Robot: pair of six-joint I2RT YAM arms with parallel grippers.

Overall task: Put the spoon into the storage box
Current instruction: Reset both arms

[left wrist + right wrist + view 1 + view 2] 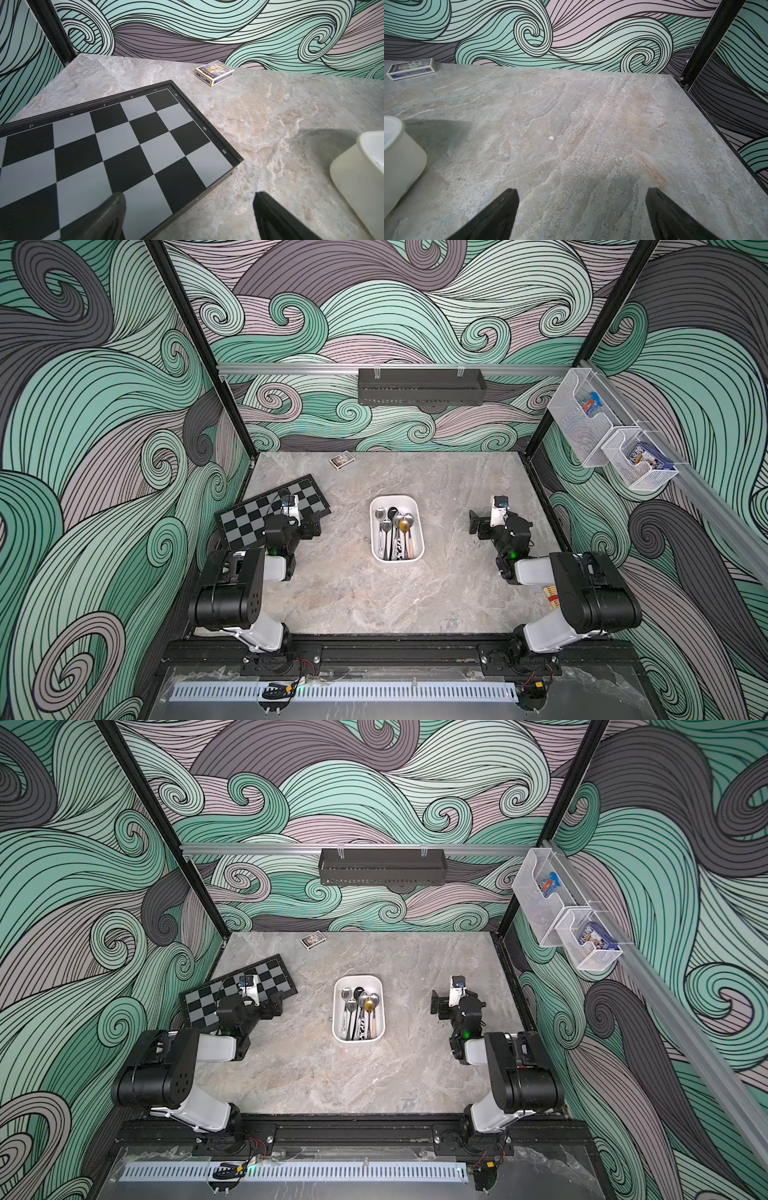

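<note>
The storage box (372, 531) (336, 1011), a shallow white rounded tray, sits mid-table between my two arms. Several spoons (387, 531) (351, 1011) lie inside it, handles toward the front; one has a gold bowl (404, 525). No spoon shows outside the box. My left gripper (311, 526) (274, 1006) hovers open at the chessboard's right end, left of the box, with nothing between its fingers (188, 194). My right gripper (476, 524) (436, 1004) stands open and empty over bare table to the box's right (582, 189). The box's wall shows at the frame edge in both wrist views (357, 176) (400, 158).
A black and grey chessboard (249, 518) (104, 149) lies at the left. A card pack (342, 459) (214, 73) (411, 68) rests near the back wall. A black perforated rack (419, 385) hangs on the back rail; two white mesh baskets (582, 423) hang at the right.
</note>
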